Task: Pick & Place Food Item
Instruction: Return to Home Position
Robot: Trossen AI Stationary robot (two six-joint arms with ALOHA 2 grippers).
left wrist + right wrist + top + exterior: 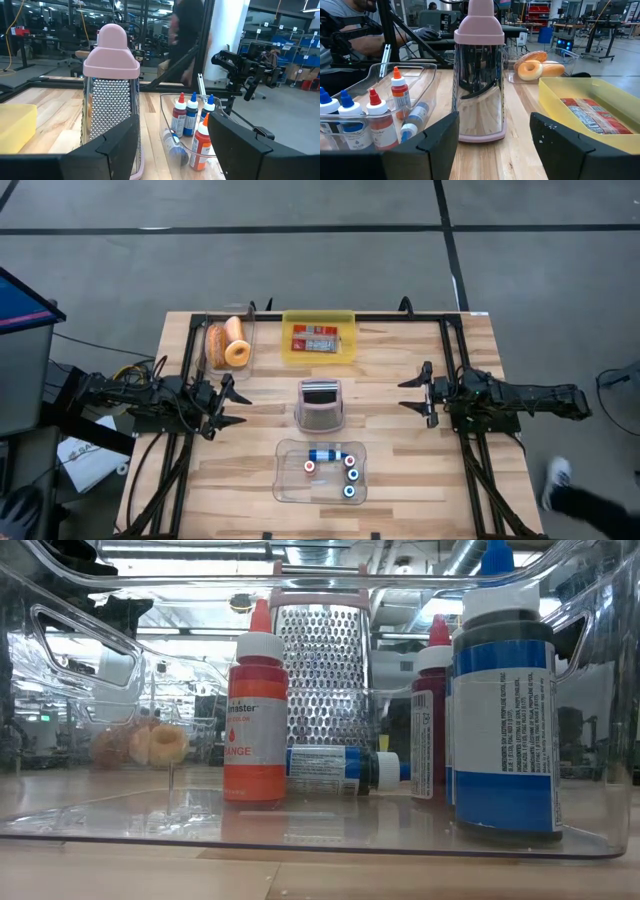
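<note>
Two food lots sit at the table's far side: donuts (230, 343) in a clear bin at the far left, and wrapped snack packets (316, 339) in a yellow tray (345, 320) beside it. The right wrist view shows the donuts (532, 67) and the packets (587, 114) too. My left gripper (238, 407) waits open at the table's left edge, pointing level toward the middle. Opposite it, at the right edge, my right gripper (405, 395) is also open. Nothing is between either pair of fingers.
A metal grater with a pink top (320, 405) stands upright at the table's middle, between the two grippers. A clear bin of colouring bottles (320, 470) lies near the front edge. People show beyond the table (187, 45).
</note>
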